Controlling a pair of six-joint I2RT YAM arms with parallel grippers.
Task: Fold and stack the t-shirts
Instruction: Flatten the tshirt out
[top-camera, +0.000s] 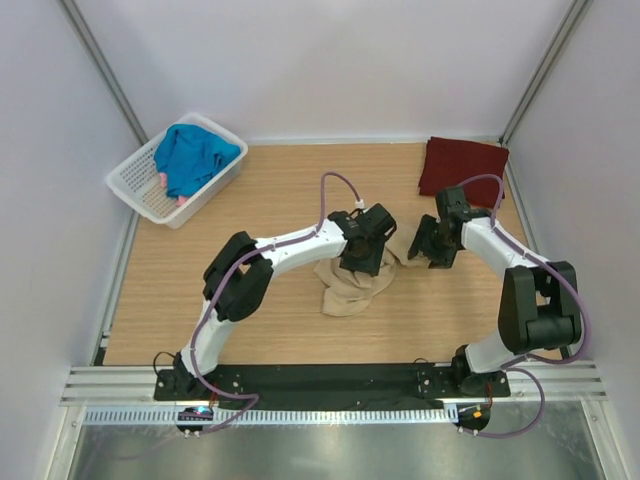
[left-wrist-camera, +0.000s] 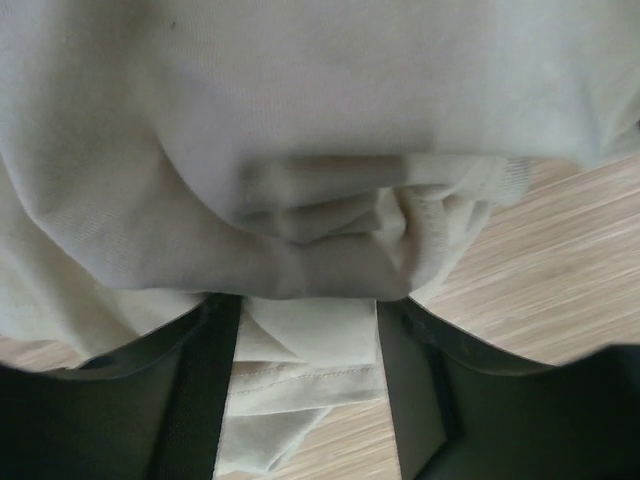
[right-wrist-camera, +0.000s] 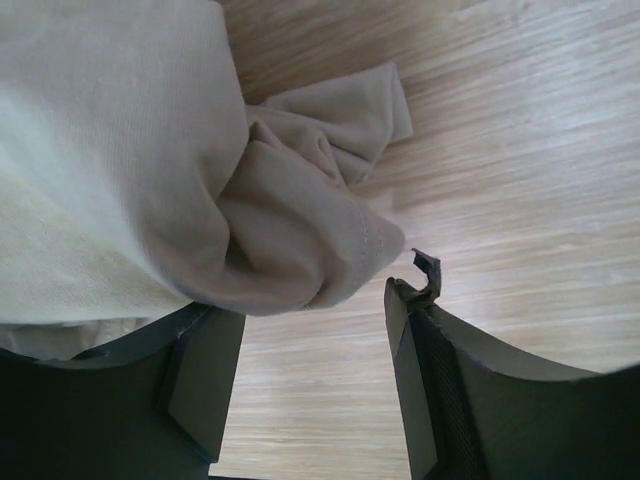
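Tan shirt (top-camera: 350, 290): bunched, centre frame.
Left gripper (left-wrist-camera: 305, 320): fingers spread, cloth loose between.
Right gripper (right-wrist-camera: 310, 310): fingers spread, gap empty.
Risk: closing pinches several layers; shirt tangles.

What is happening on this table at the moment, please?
A two-armed robot is handling a crumpled tan t-shirt in the middle of the table. The left tool stands open with a fold of it between its fingers; the right tool is open beside its edge. A maroon t-shirt lies folded in the far right corner. A blue t-shirt sits in the white basket.
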